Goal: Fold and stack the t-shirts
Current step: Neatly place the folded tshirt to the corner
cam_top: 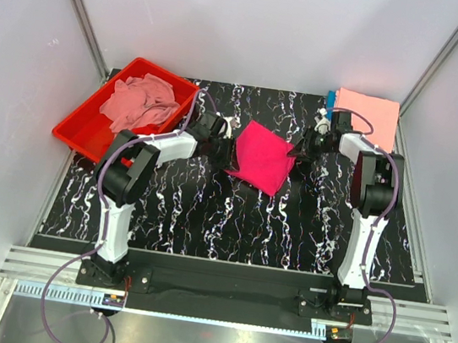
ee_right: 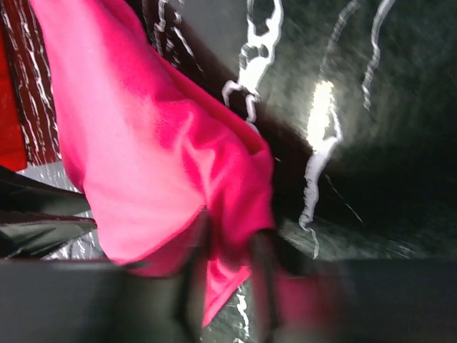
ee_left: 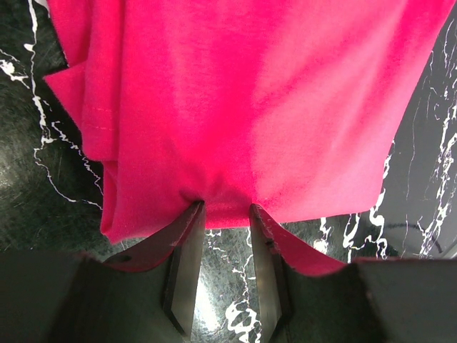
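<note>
Where the left gripper meets the magenta tee, the hem is seen puckered between the fingertips. The tee is held at that edge, with the jaws narrowed but not fully together. To the left of this gripper a red tray is set, and a heap of dusty pink tees is piled in it. The magenta tee is spread between the two grippers, folded to a rough square, and the marbled black table is seen around it. The right gripper is placed at the tee's opposite edge. Cloth is bunched between its fingers, but the wrist view is blurred, so it cannot be told whether the jaws are clamped on it. Just beyond and to the right of the right gripper, a folded salmon tee is laid flat at the table's far corner. A blue sliver is seen at its left edge.
</note>
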### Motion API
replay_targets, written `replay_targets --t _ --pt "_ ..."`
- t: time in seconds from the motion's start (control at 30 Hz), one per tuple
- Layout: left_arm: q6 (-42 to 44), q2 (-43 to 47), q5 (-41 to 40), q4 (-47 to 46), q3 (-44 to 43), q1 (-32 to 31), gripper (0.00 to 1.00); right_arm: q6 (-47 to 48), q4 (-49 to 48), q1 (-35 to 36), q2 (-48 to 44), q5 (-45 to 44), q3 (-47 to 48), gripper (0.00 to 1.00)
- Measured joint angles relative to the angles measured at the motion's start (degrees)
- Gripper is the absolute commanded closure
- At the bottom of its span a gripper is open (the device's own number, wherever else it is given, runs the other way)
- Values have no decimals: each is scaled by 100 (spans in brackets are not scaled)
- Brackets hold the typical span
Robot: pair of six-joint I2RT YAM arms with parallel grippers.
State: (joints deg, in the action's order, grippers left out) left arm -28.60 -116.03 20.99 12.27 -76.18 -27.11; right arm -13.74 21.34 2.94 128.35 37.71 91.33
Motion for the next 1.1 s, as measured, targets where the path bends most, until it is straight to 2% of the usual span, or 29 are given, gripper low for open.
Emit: replay_targets --t 0.07,0.17,0.27,0.43,0.63,0.9,1.1 --pt "-46 0 -4 4 0 0 63 -11 -11 -28 0 20 -66 100" --pt "-116 59 -11 61 22 0 60 -15 -31 -39 -17 42 -72 100" --pt "-129 435 -125 555 81 0 57 11 7 -39 -146 -103 -72 100" --pt "205 1700 -531 1637 -127 0 53 129 236 -37 -767 -457 -101 100" --pt "671 2946 -914 2109 -280 0 52 474 584 28 -1698 -1143 -142 100" --pt "1034 3289 -1272 2317 444 0 52 1064 1246 44 -1812 -2236 439 100" --pt "1108 3294 -1270 2409 551 0 51 1580 1700 44 -1797 -2669 1182 100"
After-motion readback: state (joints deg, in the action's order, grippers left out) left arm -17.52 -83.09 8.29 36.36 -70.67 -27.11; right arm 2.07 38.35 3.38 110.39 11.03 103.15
